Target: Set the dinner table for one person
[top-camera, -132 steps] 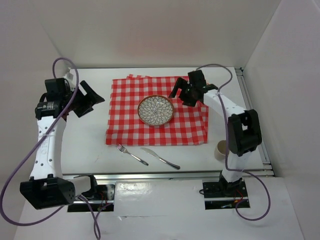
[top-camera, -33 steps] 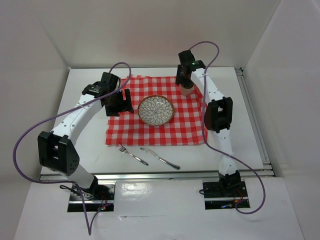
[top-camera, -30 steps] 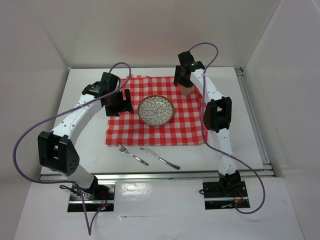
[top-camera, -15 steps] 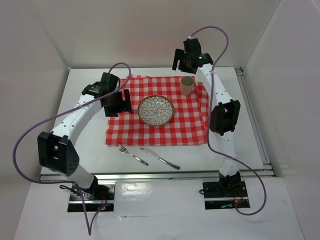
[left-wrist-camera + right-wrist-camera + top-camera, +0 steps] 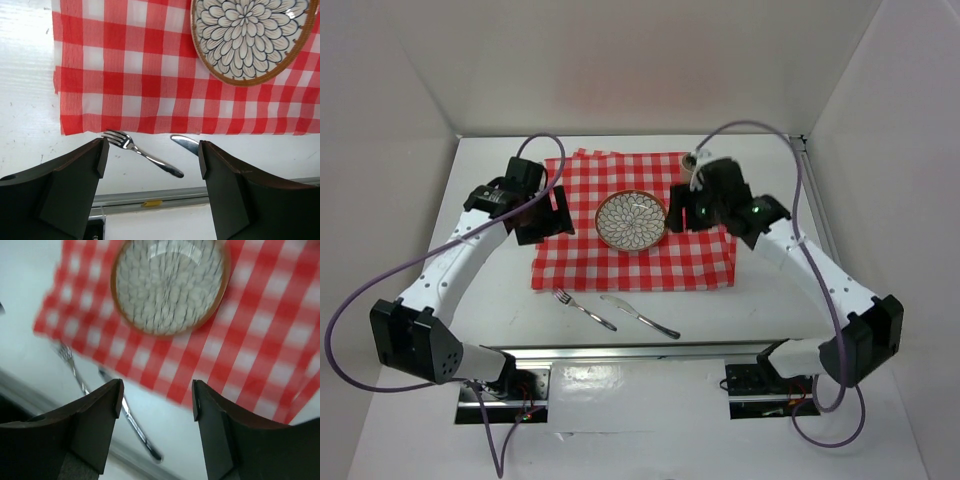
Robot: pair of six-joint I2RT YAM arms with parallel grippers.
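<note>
The white dinner table (image 5: 490,290) carries a red-and-white checked cloth (image 5: 700,255) with a flower-patterned plate (image 5: 631,221) in its middle. A fork (image 5: 583,309) and a knife (image 5: 640,316) lie on bare table just near of the cloth. A beige cup (image 5: 693,160) peeks out behind the right arm at the cloth's far right corner. My left gripper (image 5: 546,218) hangs open and empty over the cloth's left edge. My right gripper (image 5: 682,213) hangs open and empty just right of the plate. The left wrist view shows the plate (image 5: 250,37), the fork (image 5: 142,154) and the knife tip (image 5: 186,144).
A silver rail (image 5: 660,350) runs along the table's near edge, and another rail (image 5: 825,230) runs along the right side. White walls close in the back and both sides. The right wrist view is blurred and shows the plate (image 5: 170,285), the fork (image 5: 70,365) and the knife (image 5: 132,425).
My right gripper left the cup standing on the cloth's far right corner, rose, then swung back to the right of the plate. My left gripper shifted slightly left.
</note>
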